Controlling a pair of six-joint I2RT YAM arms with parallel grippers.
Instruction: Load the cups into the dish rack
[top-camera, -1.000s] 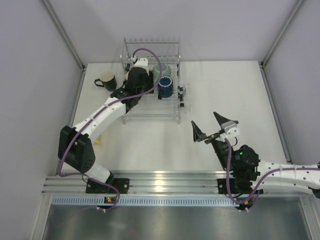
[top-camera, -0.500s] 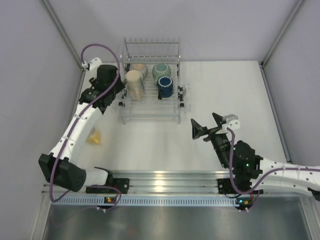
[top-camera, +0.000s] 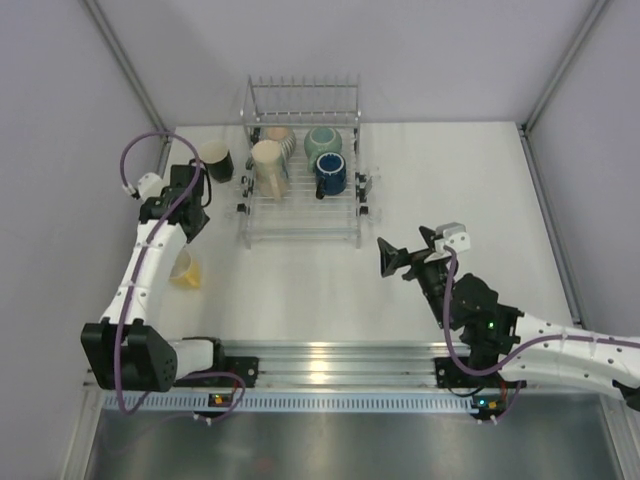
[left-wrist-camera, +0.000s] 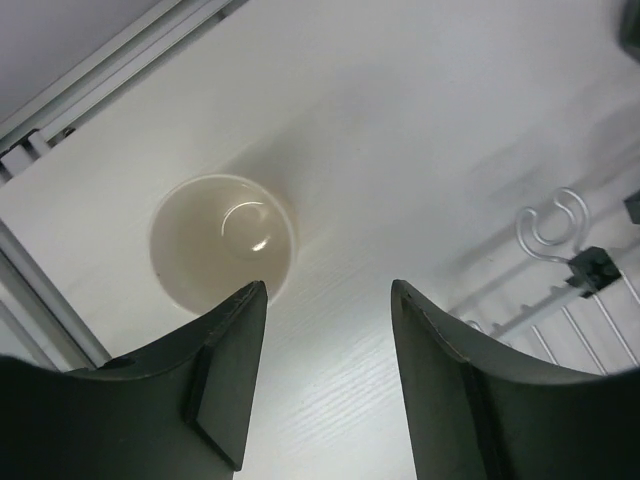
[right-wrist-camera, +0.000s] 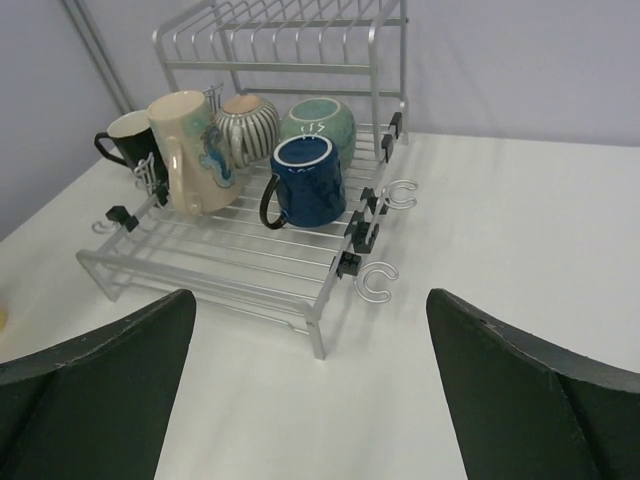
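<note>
Four cups sit in the rack (top-camera: 300, 225): cream cup (top-camera: 267, 166), ribbed cup (top-camera: 281, 138), teal cup (top-camera: 323, 141), blue mug (top-camera: 331, 174). Two are out on the desk (top-camera: 450, 170): black mug (top-camera: 214, 160) and yellow cup (top-camera: 185, 270).

Left pincer (left-wrist-camera: 327, 290): fingers part-way apart, nothing between them, hovering over bare desk. The yellow cup stands just ahead of its left finger, mouth up, untouched. The rack corner is off to its right. The black mug is just beyond it on the far side, beside the rack's left edge.

Right pincer (top-camera: 408, 253): spread wide, empty, well back from the rack and facing it.

Step in hand, as a judgement: fetching one of the two loose cups, most likely the yellow one, since it is nearest the fingers. The next move calls for a shift left until the cup wall falls between the fingers, then descent and closing. The cup looks light, so one finger landing first could push or tip it. The rack's near half looks free for it.

Views:
- The left wrist shows the yellow cup's empty inside and the gap to the finger, but only a bit of the black mug.
- The top view shows both loose cups, but not the left fingers' spread.
- The right wrist shows the rack side-on, with the blue mug mouth down.
</note>
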